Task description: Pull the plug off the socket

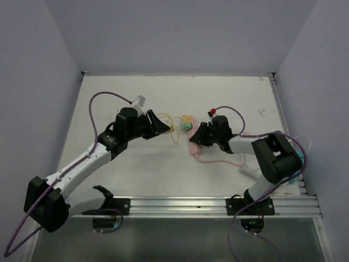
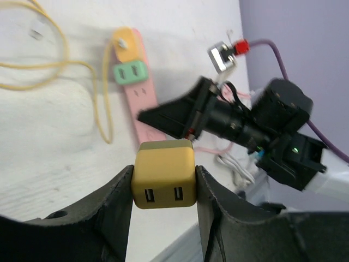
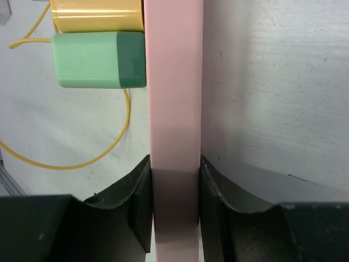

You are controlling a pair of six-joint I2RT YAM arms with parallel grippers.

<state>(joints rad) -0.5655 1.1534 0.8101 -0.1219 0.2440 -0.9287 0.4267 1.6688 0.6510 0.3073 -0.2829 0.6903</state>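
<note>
While the right gripper (image 3: 174, 180) clamps the pink strip (image 3: 174, 82) across its width, both fingers pressed flat to the strip's long sides near one end, the left gripper (image 2: 163, 183) holds the yellow plug (image 2: 163, 173). That plug is a cube pinched between the two fingers, which are narrowed to its width, and its two USB ports face the wrist camera. It is off the strip and well apart from it; the top view puts the left gripper to the left of the strip, over the table (image 1: 136, 174). Its prongs are hidden, and it is held well above the surface. Two items are seated on the strip's far half: a green plug (image 3: 98, 59) and, just beyond it and touching it, an orange plug (image 3: 95, 16). A yellow cable (image 3: 82, 164) runs from the orange plug and loops over the table on the left-arm side of the strip. The strip lies tipped on its side. Only smooth pink plastic shows between the green plug and the right gripper's fingers.
</note>
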